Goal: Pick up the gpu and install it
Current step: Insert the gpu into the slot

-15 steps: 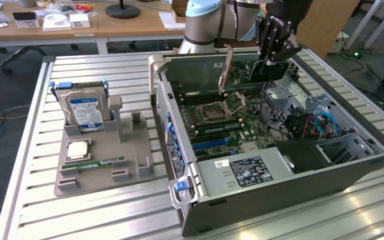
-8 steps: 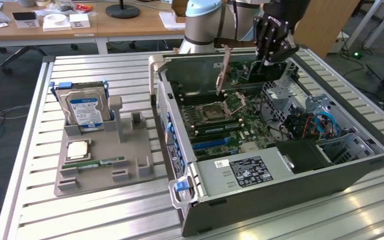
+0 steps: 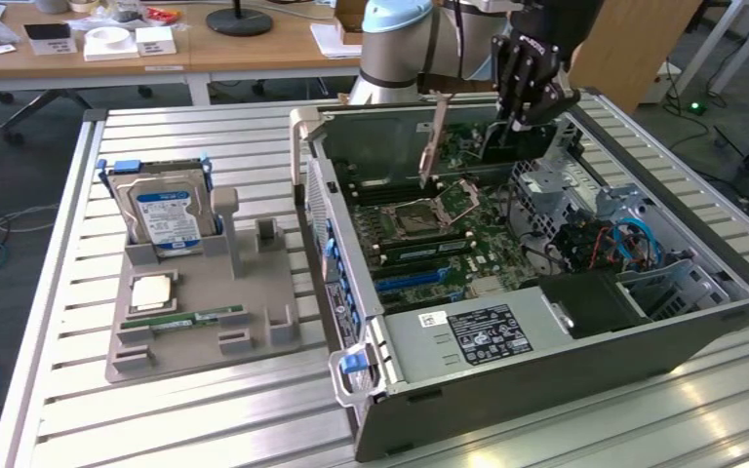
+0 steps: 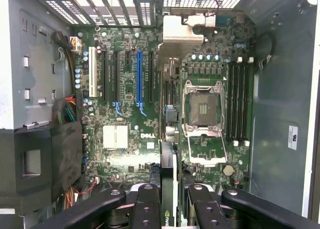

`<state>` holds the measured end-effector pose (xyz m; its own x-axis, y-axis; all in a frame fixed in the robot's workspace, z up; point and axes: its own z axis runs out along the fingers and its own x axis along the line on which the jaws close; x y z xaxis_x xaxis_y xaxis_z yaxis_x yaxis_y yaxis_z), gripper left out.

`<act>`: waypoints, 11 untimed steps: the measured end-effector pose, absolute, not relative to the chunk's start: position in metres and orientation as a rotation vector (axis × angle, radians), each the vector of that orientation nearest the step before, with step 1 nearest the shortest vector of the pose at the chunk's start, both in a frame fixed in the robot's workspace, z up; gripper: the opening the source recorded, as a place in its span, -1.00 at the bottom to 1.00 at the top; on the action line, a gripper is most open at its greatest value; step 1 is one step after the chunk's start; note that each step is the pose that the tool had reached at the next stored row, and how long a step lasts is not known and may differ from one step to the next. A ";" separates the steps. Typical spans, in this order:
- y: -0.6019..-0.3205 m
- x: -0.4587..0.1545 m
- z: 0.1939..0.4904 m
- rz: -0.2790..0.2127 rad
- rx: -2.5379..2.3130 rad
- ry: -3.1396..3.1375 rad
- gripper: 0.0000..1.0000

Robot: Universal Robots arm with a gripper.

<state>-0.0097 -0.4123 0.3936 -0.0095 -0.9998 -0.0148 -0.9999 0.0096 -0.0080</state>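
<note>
1. Grip state. The gripper (image 4: 172, 199) is closed part-way on the gpu (image 4: 167, 164). In the wrist view I see one finger on each flat face of the card, which stands on edge between them. I judge the hold to be secure, with no visible tilt.

2. Position of the card. In the exterior view the gripper (image 3: 527, 115) hangs inside the open computer case (image 3: 348, 375), above the far part of the motherboard (image 3: 447, 239). The gpu (image 3: 515, 144) hangs directly below it, clear of the board.

3. Governing relation. The card's long axis runs parallel to the row of expansion slots. Its silver end bracket (image 4: 181, 30) points toward the vented rear wall (image 4: 115, 4) of the case, so I judge the orientation to be correct.
   - The offset is sideways. The card's lower edge does not lie over the blue slot (image 4: 140, 81). It sits beside the slot, on the side toward the CPU socket (image 4: 202, 109), near the last black slot (image 4: 150, 76).
   - I cannot tell from these views which slot is intended.

4. Height. The card is not seated, and I see no contact with any slot.

5. Other parts. The hard drive (image 3: 167, 214) stands in the parts tray (image 3: 264, 336), well apart from the case on the exterior view's left.
</note>
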 end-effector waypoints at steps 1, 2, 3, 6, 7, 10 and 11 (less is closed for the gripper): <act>-0.413 -0.010 0.393 0.007 -2.199 2.221 -0.47; -0.413 -0.010 0.393 0.007 -2.199 2.221 -0.47; -0.413 -0.010 0.393 0.007 -2.199 2.221 -0.47; -0.413 -0.010 0.392 0.007 -2.199 2.221 -0.47; -0.413 -0.010 0.391 0.008 -2.199 2.221 -0.47; -0.413 -0.012 0.388 0.007 -2.199 2.221 -0.47; -0.413 -0.012 0.388 0.007 -2.199 2.221 -0.47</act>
